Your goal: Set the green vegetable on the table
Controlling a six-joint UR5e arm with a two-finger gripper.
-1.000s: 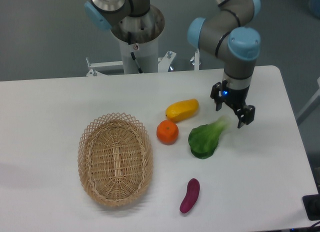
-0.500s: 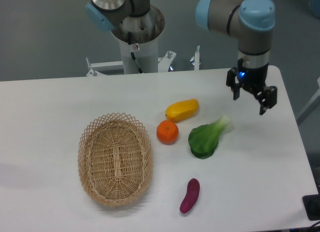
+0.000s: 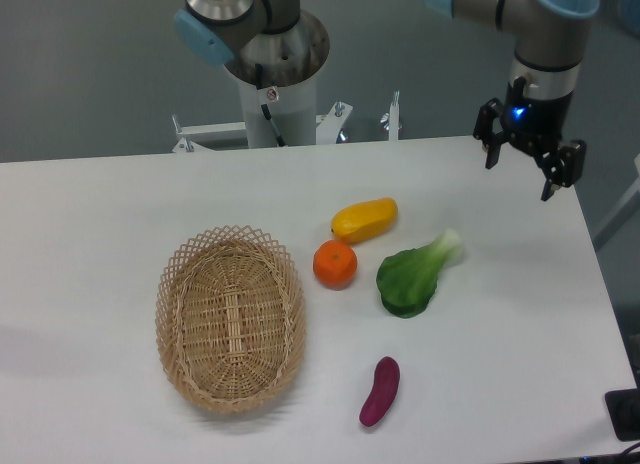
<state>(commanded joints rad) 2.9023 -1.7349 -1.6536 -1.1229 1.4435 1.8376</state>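
The green vegetable (image 3: 414, 276) lies flat on the white table (image 3: 500, 324), right of the orange, its pale stem pointing up and right. My gripper (image 3: 520, 181) is open and empty. It hangs well above the table near the far right corner, up and right of the vegetable and apart from it.
A yellow oblong fruit (image 3: 365, 219) and an orange (image 3: 335, 264) lie left of the vegetable. A purple eggplant (image 3: 380, 391) lies near the front edge. An oval wicker basket (image 3: 230, 317) stands empty at the left. The robot base (image 3: 272, 74) stands behind the table.
My gripper has risen and moved to the right, away from the vegetable's stem. The vegetable stays where it lay on the table.
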